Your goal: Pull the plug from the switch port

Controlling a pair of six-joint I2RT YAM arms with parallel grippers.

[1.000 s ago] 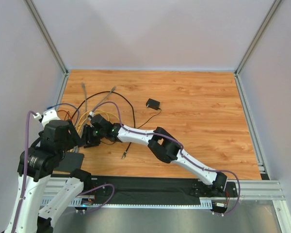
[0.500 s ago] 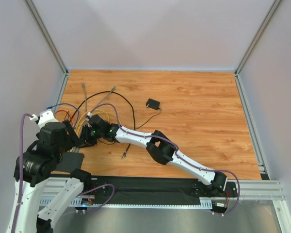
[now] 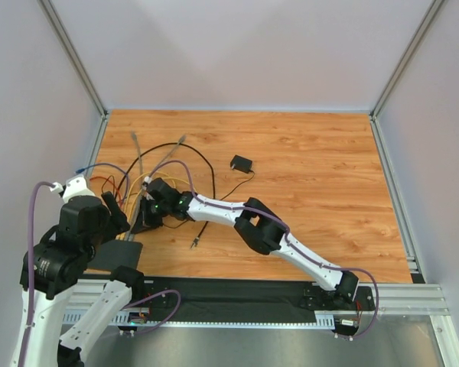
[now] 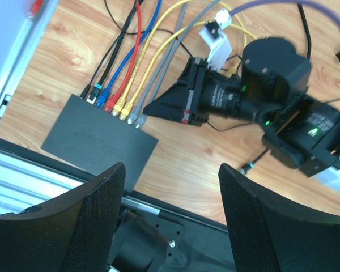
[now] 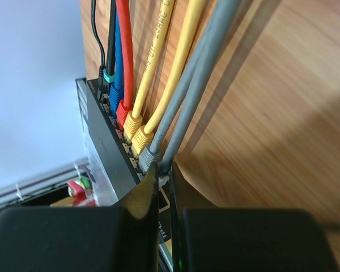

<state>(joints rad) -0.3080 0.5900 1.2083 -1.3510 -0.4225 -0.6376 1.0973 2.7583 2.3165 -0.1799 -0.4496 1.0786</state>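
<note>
The switch port [image 4: 99,144] is a flat black box near the table's front left edge; it also shows in the top view [image 3: 128,252] and the right wrist view [image 5: 105,147]. Black, blue, red, yellow and grey cables run into its socket row. My right gripper [image 5: 164,184] is shut on the end grey plug [image 5: 165,177] at the row's end; I cannot tell whether the plug is seated. It shows in the top view [image 3: 145,222] and the left wrist view [image 4: 146,107]. My left gripper [image 4: 173,221] hangs open and empty above the switch's near corner.
A small black adapter block [image 3: 241,163] with a thin cord lies mid-table. A loose connector [image 3: 193,245] lies by the front edge. The cables fan toward the back left, with grey ends [image 3: 132,134] free. A metal rail [image 3: 252,294] runs along the front.
My right gripper has shifted slightly along the socket row, and the cables have shifted with it. My left arm has drawn a little back toward the left.
</note>
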